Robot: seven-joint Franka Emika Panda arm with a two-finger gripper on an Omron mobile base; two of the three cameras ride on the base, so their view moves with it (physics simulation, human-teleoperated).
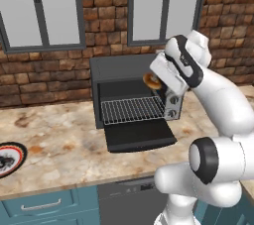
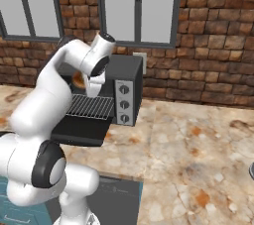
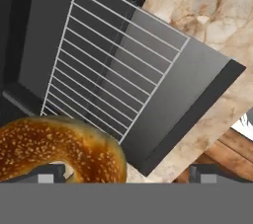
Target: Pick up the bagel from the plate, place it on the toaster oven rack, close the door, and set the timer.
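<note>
Bagel (image 3: 59,149) sits clamped in the gripper (image 3: 123,174), apparently above the toaster oven rack (image 1: 132,109)'s right edge; the door (image 1: 140,135) lies dropped open.

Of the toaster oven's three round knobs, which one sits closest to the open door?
The bottom knob, lowest in the column on the control panel; the other two sit above it, farther from the dropped door.

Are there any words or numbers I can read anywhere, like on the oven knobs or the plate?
None can be read.
The toaster oven's three knobs: no numbers or marks sharp enough to read.
The plate: a dark pattern in its middle, too blurred to tell whether it holds letters.
The bagel, the toaster oven rack and the door: no writing.
</note>
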